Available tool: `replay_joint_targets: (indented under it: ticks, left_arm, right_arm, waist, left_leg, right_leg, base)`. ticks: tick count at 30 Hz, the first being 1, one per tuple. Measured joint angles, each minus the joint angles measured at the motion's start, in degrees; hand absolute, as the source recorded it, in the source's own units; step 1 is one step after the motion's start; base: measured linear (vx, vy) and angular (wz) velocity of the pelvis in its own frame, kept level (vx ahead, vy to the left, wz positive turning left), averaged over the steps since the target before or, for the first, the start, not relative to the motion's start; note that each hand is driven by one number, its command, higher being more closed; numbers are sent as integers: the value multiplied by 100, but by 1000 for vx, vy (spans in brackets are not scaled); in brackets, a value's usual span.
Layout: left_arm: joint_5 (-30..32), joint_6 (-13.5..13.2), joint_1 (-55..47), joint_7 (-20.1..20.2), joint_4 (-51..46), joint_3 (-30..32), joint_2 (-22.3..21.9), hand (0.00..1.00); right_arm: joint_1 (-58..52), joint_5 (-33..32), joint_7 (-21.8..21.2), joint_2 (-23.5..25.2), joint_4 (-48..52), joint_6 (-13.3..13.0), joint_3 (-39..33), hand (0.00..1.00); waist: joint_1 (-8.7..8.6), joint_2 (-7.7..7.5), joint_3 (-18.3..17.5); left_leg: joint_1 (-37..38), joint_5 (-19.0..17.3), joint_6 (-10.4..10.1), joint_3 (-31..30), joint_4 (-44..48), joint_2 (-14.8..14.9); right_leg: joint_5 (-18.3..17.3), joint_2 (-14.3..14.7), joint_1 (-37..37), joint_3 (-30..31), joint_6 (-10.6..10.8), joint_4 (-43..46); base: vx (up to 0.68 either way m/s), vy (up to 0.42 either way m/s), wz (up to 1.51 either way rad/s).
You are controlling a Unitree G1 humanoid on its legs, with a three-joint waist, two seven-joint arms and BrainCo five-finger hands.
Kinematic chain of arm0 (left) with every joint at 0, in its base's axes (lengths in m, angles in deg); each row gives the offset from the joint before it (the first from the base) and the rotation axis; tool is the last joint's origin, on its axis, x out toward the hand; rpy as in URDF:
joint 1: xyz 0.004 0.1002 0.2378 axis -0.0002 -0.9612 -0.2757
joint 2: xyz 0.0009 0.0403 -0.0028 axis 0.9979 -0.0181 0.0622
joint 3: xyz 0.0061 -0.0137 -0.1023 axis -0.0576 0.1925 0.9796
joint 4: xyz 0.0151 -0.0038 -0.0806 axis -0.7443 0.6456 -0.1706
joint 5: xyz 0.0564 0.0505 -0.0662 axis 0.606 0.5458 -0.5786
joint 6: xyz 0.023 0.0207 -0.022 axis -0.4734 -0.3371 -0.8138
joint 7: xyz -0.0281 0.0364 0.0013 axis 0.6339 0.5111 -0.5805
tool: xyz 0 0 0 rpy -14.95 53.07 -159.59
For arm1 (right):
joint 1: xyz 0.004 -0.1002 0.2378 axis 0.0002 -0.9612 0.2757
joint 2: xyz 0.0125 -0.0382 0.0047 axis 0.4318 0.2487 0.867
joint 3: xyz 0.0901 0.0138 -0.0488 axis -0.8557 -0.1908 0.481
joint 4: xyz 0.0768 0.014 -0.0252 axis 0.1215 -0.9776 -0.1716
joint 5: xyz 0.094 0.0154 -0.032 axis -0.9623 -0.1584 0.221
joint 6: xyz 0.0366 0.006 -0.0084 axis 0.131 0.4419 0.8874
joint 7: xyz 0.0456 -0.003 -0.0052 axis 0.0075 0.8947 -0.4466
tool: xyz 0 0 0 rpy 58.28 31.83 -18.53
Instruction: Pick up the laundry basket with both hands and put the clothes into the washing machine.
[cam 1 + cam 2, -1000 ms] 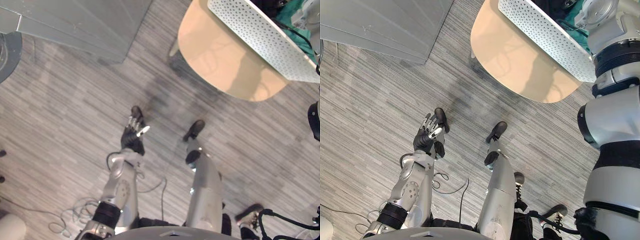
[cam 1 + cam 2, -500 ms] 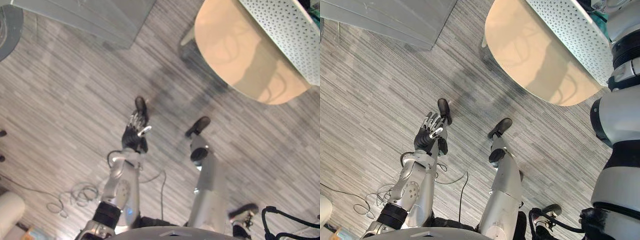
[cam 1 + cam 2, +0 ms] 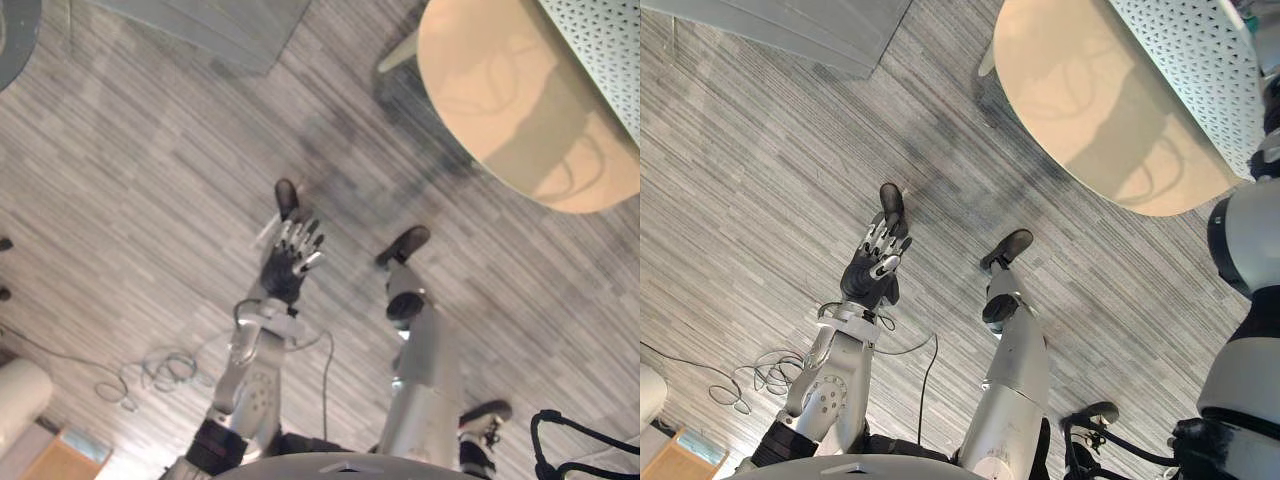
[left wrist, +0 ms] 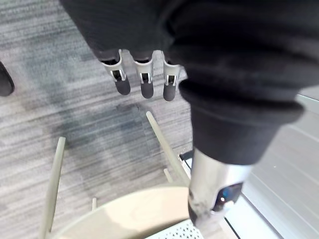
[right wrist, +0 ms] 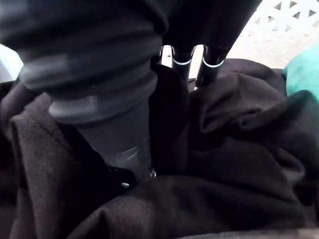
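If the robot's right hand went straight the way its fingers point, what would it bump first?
The right hand would meet the dark clothes first; its fingertips look almost on them, though depth is unclear.

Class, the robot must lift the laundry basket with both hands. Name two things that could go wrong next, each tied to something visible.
1. The left hand hangs open over the floor, well away from the laundry basket on the round table; a lift by the right hand alone could tip it.
2. The right hand sits among the dark clothes, not on the rim, so it may drag cloth out rather than lift the basket.
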Motion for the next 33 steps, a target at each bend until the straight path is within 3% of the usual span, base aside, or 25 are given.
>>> replay_joint_targets:
  ticks: [6,17,29,33]
  left_arm:
    - [-212,15,-18,87,-132,-246,14,0]
    - [-214,35,-16,62,-461,-271,17,0]
    - [-205,39,-18,-98,-33,-248,17,0]
    - [-206,40,-15,-130,9,-255,21,0]
  right_arm:
    - [-96,-156,3,-81,-220,25,-193,100]
    - [-526,-293,75,100,-184,106,-805,100]
    - [-1024,-268,1122,531,716,401,-2693,100]
    - [-1075,-268,1155,539,733,413,-2900,100]
  waist:
    - [86,3,-2]
    - [80,5,-5]
    - [-168,-5,-6]
    - [-260,-14,-10]
  left_leg:
    - [-95,2,1,-65,17,-37]
    - [-135,-32,36,-71,398,81]
    - [283,-156,-21,-114,752,369]
    - [369,-167,-37,-177,780,387]
  right_leg:
    - [2,-46,-37,-53,8,7]
    - [55,-16,1,10,-73,111]
    - [63,82,608,-254,-180,130]
    - [48,91,771,-344,-184,145]
  base:
    - [-10,-13,6]
    - [-31,-45,-4]
    - [-55,-76,-7]
    - [-1,-90,7]
